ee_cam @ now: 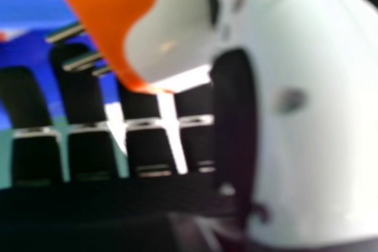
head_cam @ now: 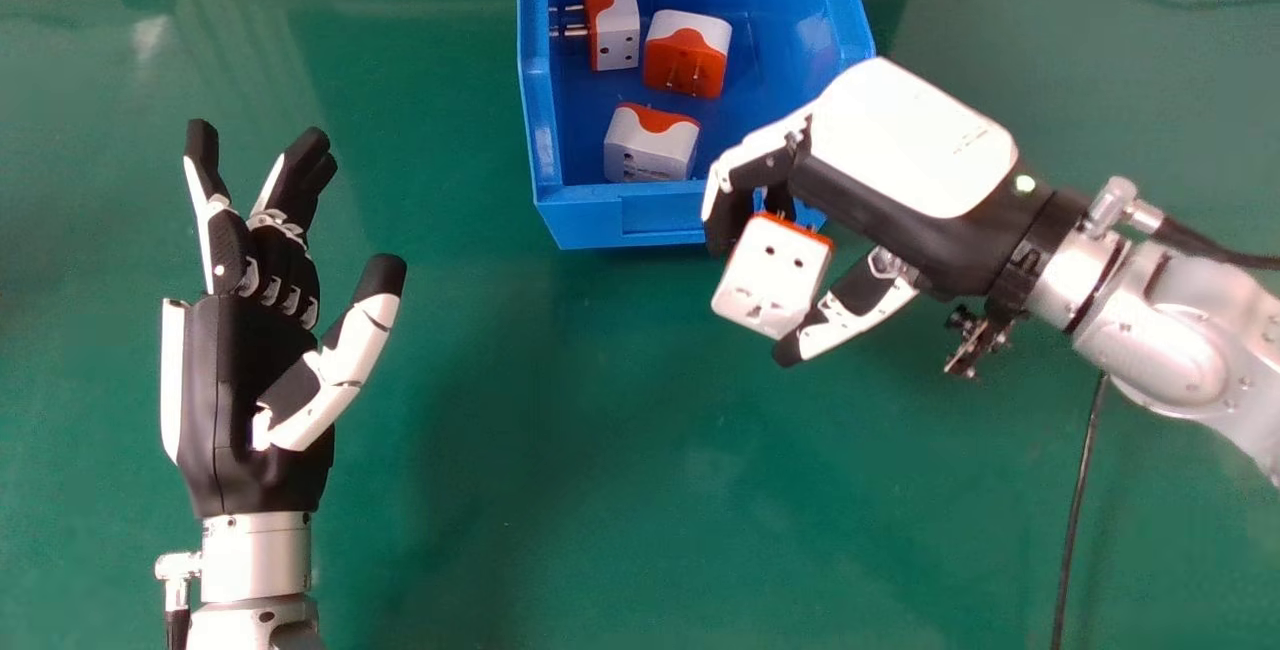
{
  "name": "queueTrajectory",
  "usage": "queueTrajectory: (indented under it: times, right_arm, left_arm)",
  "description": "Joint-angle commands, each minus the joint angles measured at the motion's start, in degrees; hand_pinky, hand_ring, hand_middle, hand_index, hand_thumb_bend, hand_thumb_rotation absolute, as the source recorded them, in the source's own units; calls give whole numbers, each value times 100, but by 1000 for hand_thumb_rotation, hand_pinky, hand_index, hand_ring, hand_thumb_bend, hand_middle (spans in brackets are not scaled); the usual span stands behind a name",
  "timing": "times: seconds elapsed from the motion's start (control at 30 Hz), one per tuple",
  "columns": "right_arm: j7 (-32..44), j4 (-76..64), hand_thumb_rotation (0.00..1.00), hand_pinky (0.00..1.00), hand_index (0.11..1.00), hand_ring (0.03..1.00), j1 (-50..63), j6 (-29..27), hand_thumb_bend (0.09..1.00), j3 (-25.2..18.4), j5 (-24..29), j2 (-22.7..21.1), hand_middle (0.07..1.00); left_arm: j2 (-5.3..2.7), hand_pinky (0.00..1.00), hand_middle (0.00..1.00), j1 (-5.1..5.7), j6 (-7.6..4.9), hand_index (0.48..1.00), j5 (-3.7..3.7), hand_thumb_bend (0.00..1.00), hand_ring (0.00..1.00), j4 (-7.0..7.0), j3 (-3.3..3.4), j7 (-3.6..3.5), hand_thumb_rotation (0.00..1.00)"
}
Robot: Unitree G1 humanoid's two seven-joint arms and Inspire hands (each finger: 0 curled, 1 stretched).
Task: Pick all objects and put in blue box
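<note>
The white-and-orange plug adapter (head_cam: 770,275) is off the table, just in front of the blue box (head_cam: 590,220) and near its front wall; its socket holes face up towards us, and its metal pins (ee_cam: 82,60) show in the right hand view. Our right hand (head_cam: 905,145) is clamped on it, fingers curled at one side and thumb at the other.

Inside the box we count three more: a left adapter (head_cam: 617,25) with its pins towards the left wall; a right adapter (head_cam: 688,55) with its orange pin face turned to us; a nearer adapter (head_cam: 652,143) close behind the front wall. So three are in and the fourth is in hand, its release not yet done; we see no loose adapter on the green table (head_cam: 560,490), so we judge the job nearly finished; the next move, we think, is to carry the held one over the front wall and let go, as a low path could catch the rim.

Our left hand (head_cam: 250,370) is apart, palm empty, over the table's left side; a black cable (head_cam: 1080,510) lies at the right. On the right hand's white back we make out a faint marking, too small to read.
</note>
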Motion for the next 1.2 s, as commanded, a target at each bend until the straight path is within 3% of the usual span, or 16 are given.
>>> queueTrajectory:
  times: [0.0, 0.3, 0.73, 0.93, 1.17]
  right_arm:
    - [82, -328, 0, 314, 503, 374, -215, -39, 528, -320, 362, -119, 465]
    - [205, -314, 0, 307, 500, 367, -949, 269, 528, -610, 388, 143, 467]
    - [-222, 1506, 0, 254, 507, 329, -2753, 813, 526, -283, -48, 832, 455]
    - [-836, 2514, 0, 191, 500, 262, -3448, 1184, 527, 54, -433, 1147, 454]
    - [-1112, 3449, 0, 183, 499, 257, -4115, 2212, 528, 430, -656, 1666, 455]
  left_arm:
    - [33, 1000, 900, -68, -93, 490, -29, 483, 919, -30, -25, -76, 96]
    - [4, 1000, 896, -90, -23, 490, -77, 484, 910, -10, -34, -155, 97]
    - [-53, 1000, 898, -174, -75, 491, -107, 484, 918, 96, -5, -185, 97]
    - [-51, 1000, 900, -246, -123, 491, -96, 484, 924, 222, 33, -157, 97]
    - [-52, 1000, 904, -314, -203, 491, -65, 484, 932, 306, 71, -108, 96]
